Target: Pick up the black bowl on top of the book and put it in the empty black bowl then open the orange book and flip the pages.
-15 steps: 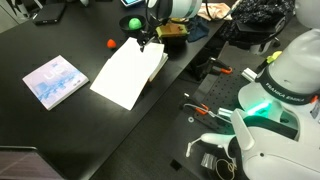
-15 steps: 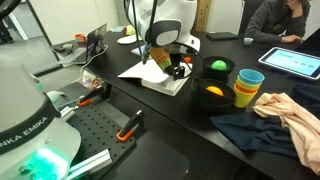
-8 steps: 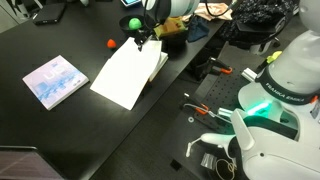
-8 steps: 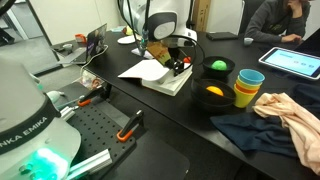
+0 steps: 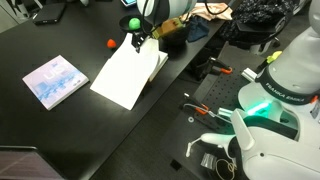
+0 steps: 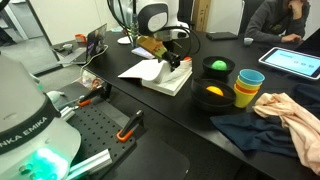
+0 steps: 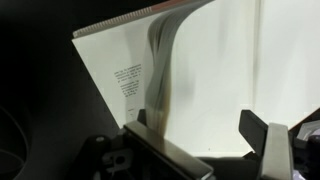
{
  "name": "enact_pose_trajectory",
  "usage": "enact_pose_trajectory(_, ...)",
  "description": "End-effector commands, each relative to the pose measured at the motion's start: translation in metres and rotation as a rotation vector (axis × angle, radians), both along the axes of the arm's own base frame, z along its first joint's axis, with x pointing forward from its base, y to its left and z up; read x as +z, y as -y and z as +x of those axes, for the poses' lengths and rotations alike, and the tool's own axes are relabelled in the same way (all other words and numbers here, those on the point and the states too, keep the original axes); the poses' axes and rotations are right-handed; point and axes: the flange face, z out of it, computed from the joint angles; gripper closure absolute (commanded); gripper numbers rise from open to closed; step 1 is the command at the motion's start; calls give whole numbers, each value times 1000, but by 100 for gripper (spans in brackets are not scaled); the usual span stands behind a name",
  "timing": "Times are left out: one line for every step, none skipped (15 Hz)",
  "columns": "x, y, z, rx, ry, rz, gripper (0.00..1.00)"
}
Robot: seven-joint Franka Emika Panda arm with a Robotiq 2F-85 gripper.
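The orange book (image 5: 128,72) lies open, upper centre of an exterior view. My gripper (image 7: 195,128), jaws wide and holding nothing, sits at the wrist view's bottom edge below a curling page (image 7: 160,55). Best to sweep that leaf across slowly, uncreased.

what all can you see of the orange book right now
The orange book lies open on the black table, near its edge. Mostly white paper pages show; the cover is hardly visible. In the wrist view some sheets stand up, curled and fanned, one page carrying a small block of print. The gripper sits at the book's far end, jaws wide apart around the raised sheets; contact I cannot tell.
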Motion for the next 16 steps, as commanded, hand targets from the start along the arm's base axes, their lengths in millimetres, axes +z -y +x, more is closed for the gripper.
enact_pose_trajectory(16,-15,-1,53,27,-44,30)
enact_pose_trajectory(19,-17,0,63,33,-52,43)
enact_pose_trajectory(21,-19,0,71,39,-62,51)
enact_pose_trajectory(23,-21,0,79,45,-71,60)
enact_pose_trajectory(25,-22,0,87,49,-81,63)
enact_pose_trajectory(27,-23,1,93,54,-88,60)
enact_pose_trajectory(29,-24,1,100,58,-94,62)
enact_pose_trajectory(30,-27,0,108,63,-100,59)
enact_pose_trajectory(32,-30,0,118,67,-103,62)
enact_pose_trajectory(32,-34,0,130,69,-106,63)
enact_pose_trajectory(33,-40,0,142,72,-106,63)
enact_pose_trajectory(34,-45,0,155,75,-106,63)
enact_pose_trajectory(35,-51,-1,171,78,-106,63)
enact_pose_trajectory(37,-59,-1,191,81,-109,62)
enact_pose_trajectory(39,-66,-1,212,86,-111,62)
enact_pose_trajectory(42,-73,-1,238,94,-118,65)
